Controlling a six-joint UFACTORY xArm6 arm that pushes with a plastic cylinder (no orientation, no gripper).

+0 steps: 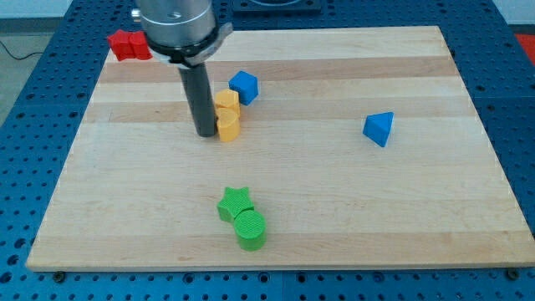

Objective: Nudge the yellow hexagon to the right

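Observation:
Two yellow blocks stand touching near the board's upper middle. The upper one (226,103) looks like a hexagon. The lower one (228,127) has a shape I cannot make out. My tip (206,133) rests on the board just left of the lower yellow block, touching or nearly touching it. The dark rod rises from there to the arm's housing at the view's top.
A blue block (244,86) sits just up-right of the yellow pair. A blue triangle (379,128) lies to the right. A green star (235,202) and green cylinder (250,229) touch near the bottom. A red block (129,45) sits at the wooden board's (334,209) top-left corner.

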